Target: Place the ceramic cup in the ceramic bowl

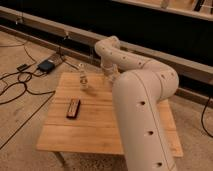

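Note:
My gripper (pixel 107 78) hangs low over the far part of the wooden table (pixel 100 127), just right of a small clear bottle (pixel 83 78). My white arm (pixel 142 100) bends from the lower right up over the table's right half and covers it. The ceramic cup is hidden behind the gripper and arm. The ceramic bowl is hidden too.
An elongated reddish-brown object (pixel 73 108) lies on the table's left half. Black cables (pixel 15 87) and a dark box (pixel 46 65) lie on the carpet to the left. A low dark wall (pixel 150 30) runs behind the table.

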### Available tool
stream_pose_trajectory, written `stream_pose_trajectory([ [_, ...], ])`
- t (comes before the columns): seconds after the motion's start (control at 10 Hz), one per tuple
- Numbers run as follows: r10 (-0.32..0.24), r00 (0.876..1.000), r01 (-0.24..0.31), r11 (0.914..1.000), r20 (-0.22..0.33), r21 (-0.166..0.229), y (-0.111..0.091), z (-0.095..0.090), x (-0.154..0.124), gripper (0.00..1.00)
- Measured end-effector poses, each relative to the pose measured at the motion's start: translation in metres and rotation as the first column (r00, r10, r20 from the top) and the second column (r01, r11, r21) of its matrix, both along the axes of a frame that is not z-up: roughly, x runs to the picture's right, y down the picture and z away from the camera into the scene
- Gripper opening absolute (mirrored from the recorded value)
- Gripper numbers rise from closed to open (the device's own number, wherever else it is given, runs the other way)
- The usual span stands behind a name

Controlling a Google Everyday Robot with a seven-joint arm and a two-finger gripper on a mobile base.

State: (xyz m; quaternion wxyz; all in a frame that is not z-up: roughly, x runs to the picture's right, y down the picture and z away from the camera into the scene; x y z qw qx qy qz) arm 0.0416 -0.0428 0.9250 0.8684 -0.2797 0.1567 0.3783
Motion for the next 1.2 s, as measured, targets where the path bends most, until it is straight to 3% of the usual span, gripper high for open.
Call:
stream_pose_trajectory([
  [0.3, -0.001, 1.0, 0.001, 0.9997, -0.006, -0.023, 0.01, 0.015, 0.004, 0.63],
  [0.4, -0.002, 1.0, 0.002, 0.9996, -0.008, -0.027, 0.012, 0.018, 0.004, 0.57],
  [0.6, 0.01, 1.0, -0.011, 0.9993, -0.016, -0.037, 0.016, 0.021, 0.005, 0.35],
  [0.9, 0.049, 0.998, -0.051, 0.9976, -0.043, -0.047, 0.018, 0.013, 0.007, 0.07],
  [1.2, 0.097, 0.991, -0.1, 0.9946, -0.092, -0.029, 0.012, -0.009, 0.016, 0.0],
])
